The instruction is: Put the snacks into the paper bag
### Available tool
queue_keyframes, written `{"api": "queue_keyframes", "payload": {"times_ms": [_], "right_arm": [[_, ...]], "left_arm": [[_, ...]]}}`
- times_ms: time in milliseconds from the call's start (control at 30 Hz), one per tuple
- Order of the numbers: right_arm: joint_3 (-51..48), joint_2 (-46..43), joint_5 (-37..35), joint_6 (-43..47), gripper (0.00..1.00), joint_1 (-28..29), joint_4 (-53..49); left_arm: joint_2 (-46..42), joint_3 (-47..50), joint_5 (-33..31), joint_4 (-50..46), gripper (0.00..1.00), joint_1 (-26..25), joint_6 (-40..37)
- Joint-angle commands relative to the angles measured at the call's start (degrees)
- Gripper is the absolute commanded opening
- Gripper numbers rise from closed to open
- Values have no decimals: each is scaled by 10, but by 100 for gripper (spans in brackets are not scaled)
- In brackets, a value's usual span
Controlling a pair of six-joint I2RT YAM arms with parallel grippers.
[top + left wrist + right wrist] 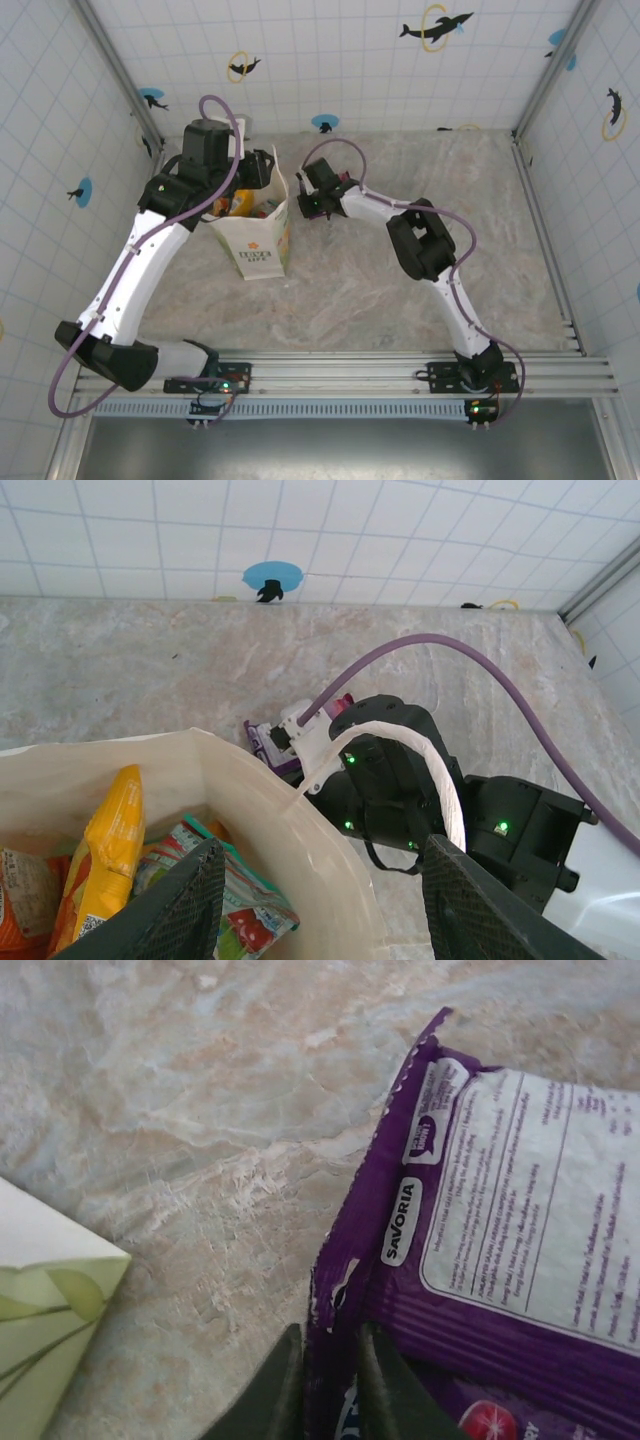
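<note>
A purple packet [372,1290] lies slantwise on the marbled table [200,1110], its white panel [520,1220] of small print facing up and the word SAVORIA running along the purple border. The right gripper [328,1345] pinches the packet's crimped lower-left edge, one dark finger [268,1392] on each side of it. Left of the packet, apart from it, shows a corner of the paper bag [50,1300], white with green leaves.

The word "SAVORIA" stands in dark capitals on a small white label along the edge of the shiny purple snack packet [470,1250]. The fine print on its white panel is too blurred to read. The logo lettering on the white paper bag [255,250] is too small to read.
</note>
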State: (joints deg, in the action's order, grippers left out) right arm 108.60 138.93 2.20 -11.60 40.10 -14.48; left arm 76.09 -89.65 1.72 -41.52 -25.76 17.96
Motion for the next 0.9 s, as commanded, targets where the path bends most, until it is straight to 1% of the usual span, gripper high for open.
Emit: {"api": "queue_keyframes", "payload": {"times_ms": [0, 67, 133, 233, 400, 500, 667, 767, 867], "right_arm": [[17, -2, -28, 21, 9, 5, -33], [13, -18, -28, 24, 3, 6, -41], [-2, -41, -27, 30, 0, 7, -42], [-52, -93, -28, 37, 0, 6, -28], [-182, -198, -29, 44, 0, 5, 24], [-240, -249, -37, 49, 0, 4, 32], [-305, -322, -50, 75, 0, 1, 23], [-345, -369, -59, 111, 0, 2, 25], [-376, -411, -64, 141, 0, -1, 23]], "left_arm": [[-11, 4, -6, 2, 54, 4, -11], [-13, 4, -5, 2, 53, 3, -11], [-15, 4, -5, 2, 53, 4, -13], [-18, 6, -2, 4, 53, 4, -15], [-22, 12, 4, 8, 52, 3, -18], [-24, 16, 14, 11, 52, 4, -20], [-35, 37, 55, 36, 50, 3, -54], [-40, 44, 60, 44, 49, 3, -57], [-40, 42, 77, 45, 49, 3, -76]]}}
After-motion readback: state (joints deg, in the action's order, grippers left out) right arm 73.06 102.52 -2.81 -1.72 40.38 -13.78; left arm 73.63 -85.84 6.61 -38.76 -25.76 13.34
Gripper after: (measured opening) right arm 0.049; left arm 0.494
